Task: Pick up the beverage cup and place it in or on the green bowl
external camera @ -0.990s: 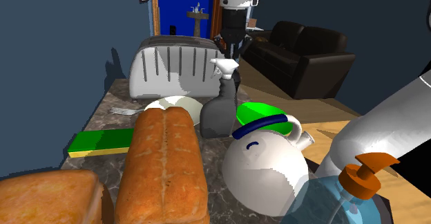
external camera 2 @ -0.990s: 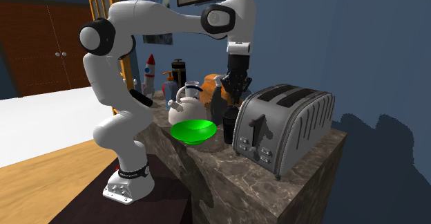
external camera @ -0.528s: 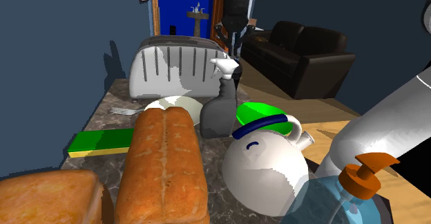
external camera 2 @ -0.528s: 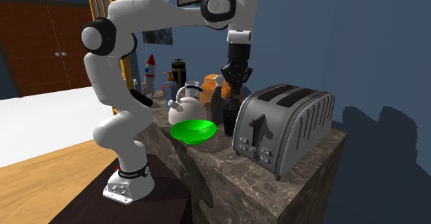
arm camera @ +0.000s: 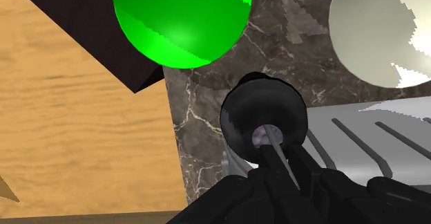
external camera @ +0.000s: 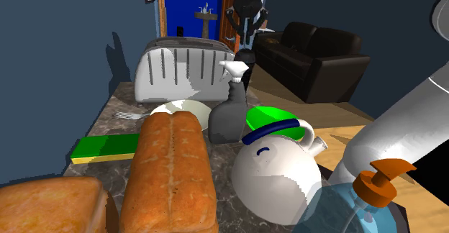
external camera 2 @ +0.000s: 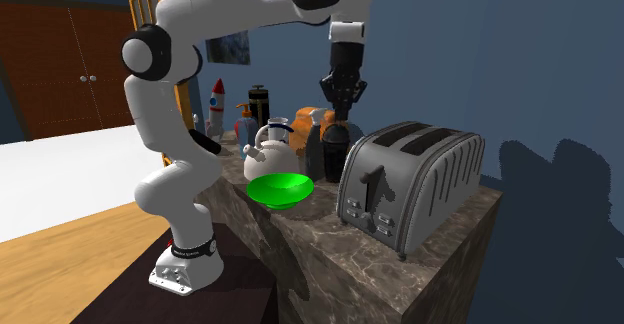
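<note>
The beverage cup (arm camera: 262,115) is a black lidded cup with a thin straw, hanging in the air above the marble counter (arm camera: 207,140). My gripper (arm camera: 276,162) is shut on its straw and top. In the shoulder view the cup (external camera: 245,57) hangs under the gripper (external camera: 246,34), beside the toaster's right end. In the second exterior view the cup (external camera 2: 337,137) hangs below the gripper (external camera 2: 338,100), just above the counter. The green bowl (external camera: 270,116) (external camera 2: 281,188) (arm camera: 181,19) sits empty at the counter's edge, a short way from the cup.
A grey toaster (external camera: 180,70) (external camera 2: 400,177) stands beside the cup. A dark spray bottle (external camera: 230,109), a white kettle (external camera: 277,170), bread loaves (external camera: 173,170), a white dish (arm camera: 373,29), a fork (external camera: 129,114) and a green block (external camera: 104,147) crowd the counter.
The gripper has risen steadily, and the black cup has come up off the counter with it.
</note>
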You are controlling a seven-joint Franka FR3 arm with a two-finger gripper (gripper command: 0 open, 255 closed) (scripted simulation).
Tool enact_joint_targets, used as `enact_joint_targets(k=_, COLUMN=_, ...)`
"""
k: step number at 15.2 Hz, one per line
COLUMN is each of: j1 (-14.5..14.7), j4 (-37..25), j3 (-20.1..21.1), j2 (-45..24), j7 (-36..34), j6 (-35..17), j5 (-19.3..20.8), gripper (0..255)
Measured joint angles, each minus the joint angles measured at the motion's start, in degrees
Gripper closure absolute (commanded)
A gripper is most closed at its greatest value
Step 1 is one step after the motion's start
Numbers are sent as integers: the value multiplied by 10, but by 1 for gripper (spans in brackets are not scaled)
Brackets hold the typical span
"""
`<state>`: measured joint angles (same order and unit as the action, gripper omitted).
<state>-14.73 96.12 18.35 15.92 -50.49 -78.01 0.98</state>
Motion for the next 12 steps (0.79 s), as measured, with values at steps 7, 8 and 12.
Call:
enact_joint_targets(k=7, j1=-1, j4=-75, j3=3, j2=-20, j7=-1, j6=57, j5=6, gripper=255)
enact_joint_targets(k=8, j1=-1, j4=-75, j3=2, j2=-10, j7=0, j6=65, j5=3, gripper=255)
enact_joint_targets(k=12, j1=2, j4=-69, j3=-8, j2=45, j7=8, j6=111, j5=-11, gripper=255)
